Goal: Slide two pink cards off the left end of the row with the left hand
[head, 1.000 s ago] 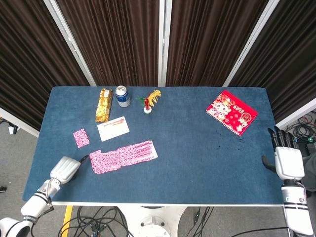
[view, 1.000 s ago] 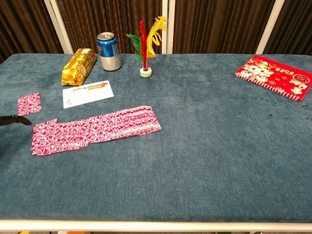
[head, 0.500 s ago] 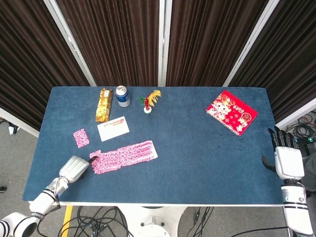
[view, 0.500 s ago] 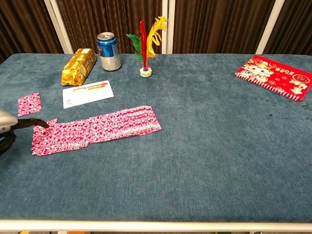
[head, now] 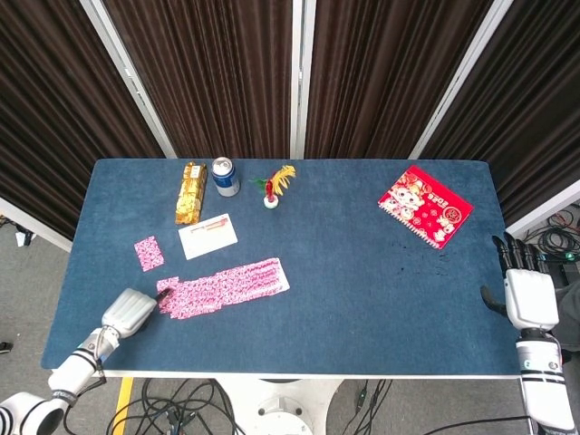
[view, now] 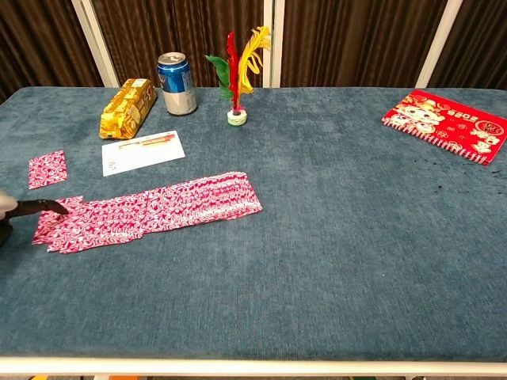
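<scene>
A row of overlapping pink patterned cards [head: 228, 282] [view: 162, 208] lies on the blue table [head: 362, 272], left of centre. Its leftmost card [view: 54, 225] sticks out skewed past the row's left end. My left hand [head: 128, 313] [view: 5, 214] lies low at the front left. One dark fingertip [view: 41, 207] presses on that card's upper corner, and the hand holds nothing. A single pink card [head: 149, 253] [view: 47, 169] lies apart, further back and left. My right hand [head: 528, 296] hangs open off the table's right edge, far from the cards.
Behind the row lie a white card with a pen [head: 207, 236], a gold packet [head: 190, 192], a blue can [head: 225, 176] and a feathered shuttlecock [head: 275, 187]. A red booklet [head: 425, 206] sits at the back right. The table's front edge runs close to my left hand.
My left hand reached right onto the row's left end, then drew back left. The end card slid left with the fingertip and now juts out skewed. The right hand stayed still.
</scene>
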Motion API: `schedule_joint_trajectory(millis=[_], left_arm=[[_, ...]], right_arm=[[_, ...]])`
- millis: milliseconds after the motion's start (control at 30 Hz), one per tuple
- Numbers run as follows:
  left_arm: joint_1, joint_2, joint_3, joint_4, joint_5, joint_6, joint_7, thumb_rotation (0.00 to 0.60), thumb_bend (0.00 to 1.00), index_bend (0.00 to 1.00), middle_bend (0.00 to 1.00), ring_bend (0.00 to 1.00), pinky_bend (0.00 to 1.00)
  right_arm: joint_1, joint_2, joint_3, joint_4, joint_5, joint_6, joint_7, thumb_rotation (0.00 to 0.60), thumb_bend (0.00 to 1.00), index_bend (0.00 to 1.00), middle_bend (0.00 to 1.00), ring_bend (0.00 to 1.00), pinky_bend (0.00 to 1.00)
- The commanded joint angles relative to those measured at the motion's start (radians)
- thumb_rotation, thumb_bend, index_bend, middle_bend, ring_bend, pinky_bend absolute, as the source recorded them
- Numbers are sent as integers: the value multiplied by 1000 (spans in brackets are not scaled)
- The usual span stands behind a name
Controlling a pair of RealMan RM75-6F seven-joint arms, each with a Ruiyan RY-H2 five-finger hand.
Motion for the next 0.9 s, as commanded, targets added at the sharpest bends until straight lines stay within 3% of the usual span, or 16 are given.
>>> schedule_joint_trajectory(millis=[33,667,900], left_arm=[[6,6,3,0,-5,1,-1,600,806,111,852,831,818],[52,48,3,11,-45,31,-12,600,806,111,852,831,818],[60,46,2,10,-10,58,-46,600,805,111,852,831,818]], right_arm=[[-1,0,0,0,-1,2,0,600,240,0,0,0,0],[-2,7,4,-14,4,8,-13,600,240,0,0,0,0],[0,2,1,-14,4,4,-16,600,239,0,0,0,0]])
